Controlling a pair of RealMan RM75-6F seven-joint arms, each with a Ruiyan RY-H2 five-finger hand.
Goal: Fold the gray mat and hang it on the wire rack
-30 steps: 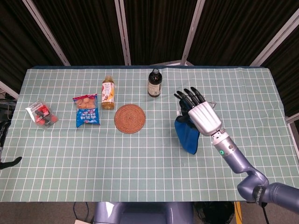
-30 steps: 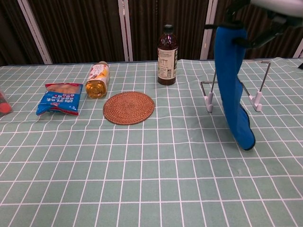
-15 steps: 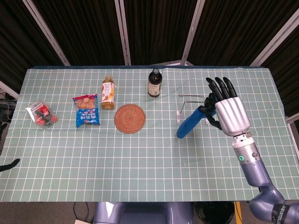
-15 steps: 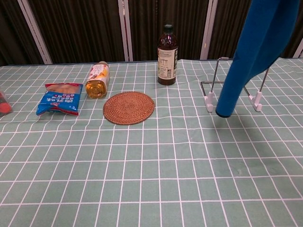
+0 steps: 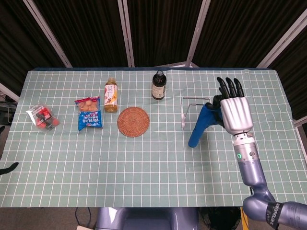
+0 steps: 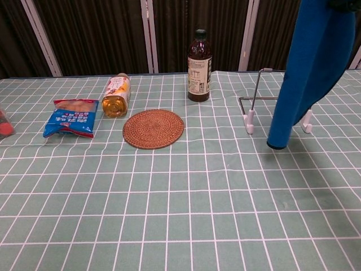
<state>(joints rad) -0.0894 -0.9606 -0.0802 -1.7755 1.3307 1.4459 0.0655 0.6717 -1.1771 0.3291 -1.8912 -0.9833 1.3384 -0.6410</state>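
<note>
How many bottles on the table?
2. A dark brown glass bottle with a black cap stands upright at the back centre; a clear plastic bottle of amber drink lies on its side, left of it, beside the round woven coaster.

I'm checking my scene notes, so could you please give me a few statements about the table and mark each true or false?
1. The right hand holds a blue mat off the table. True.
2. The mat already hangs on the rack. False: it is held in front of it.
3. The dark bottle lies on its side. False: it stands upright.
4. The round woven coaster lies between the snack bag and the rack. True.
5. The left hand presses the coaster. False: it is not in view.
</note>
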